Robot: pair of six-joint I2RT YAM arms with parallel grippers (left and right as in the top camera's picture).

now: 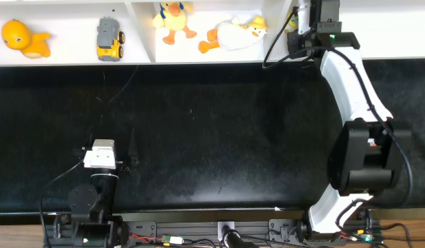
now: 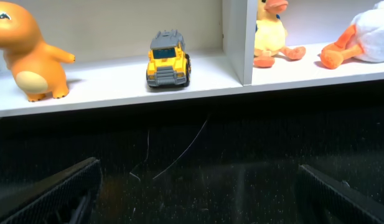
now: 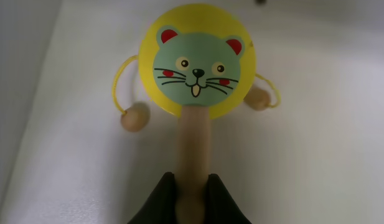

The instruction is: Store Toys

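My right gripper (image 3: 192, 190) is shut on the wooden handle of a rattle drum (image 3: 198, 62), a yellow disc with a green cat face and two beads on strings. The drum lies over the white shelf floor in the right compartment; in the top view the right gripper (image 1: 310, 27) sits at that compartment's left end. An orange dinosaur figure (image 1: 25, 38) and a yellow toy truck (image 1: 109, 38) stand in the left compartment. A yellow plush duck (image 1: 173, 19) and a white plush duck (image 1: 234, 34) lie in the middle one. My left gripper (image 2: 198, 193) stands open low over the black table, facing the shelf.
A white shelf (image 1: 198, 56) with upright dividers runs along the table's far edge. The black tabletop (image 1: 212, 131) lies between the arms and the shelf. Cables trail along the front edge.
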